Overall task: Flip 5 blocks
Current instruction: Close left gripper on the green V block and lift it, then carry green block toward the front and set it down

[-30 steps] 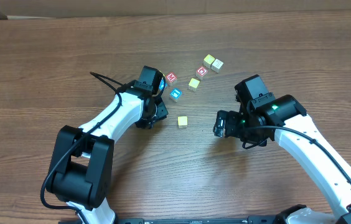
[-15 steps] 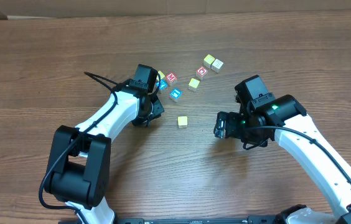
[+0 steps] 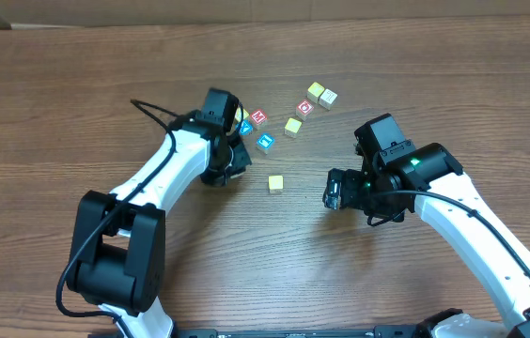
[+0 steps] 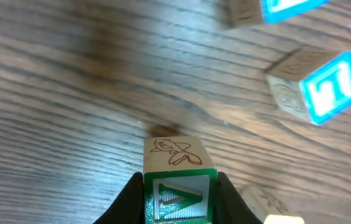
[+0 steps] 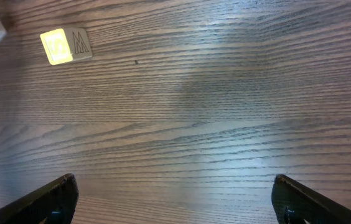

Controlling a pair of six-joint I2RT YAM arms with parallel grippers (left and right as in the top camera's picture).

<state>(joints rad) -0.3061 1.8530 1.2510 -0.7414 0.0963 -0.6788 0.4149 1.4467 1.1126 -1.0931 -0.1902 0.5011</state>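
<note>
While the left gripper point(image 4: 178, 200) pinches the green-faced block point(image 4: 175, 160) between narrow jaws, a blue-faced block point(image 4: 315, 87) lies ahead, to their right. Right gripper point(image 5: 178, 202) jaws stand wide; a yellow block point(image 5: 63, 45) lies well ahead-left on the desk point(image 5: 225, 112).

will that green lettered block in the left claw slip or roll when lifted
Probably stiff: the green block looks like solid wood. Unlikely to roll, given its flat faces. It might twist, since the left claw grips only one end.
</note>
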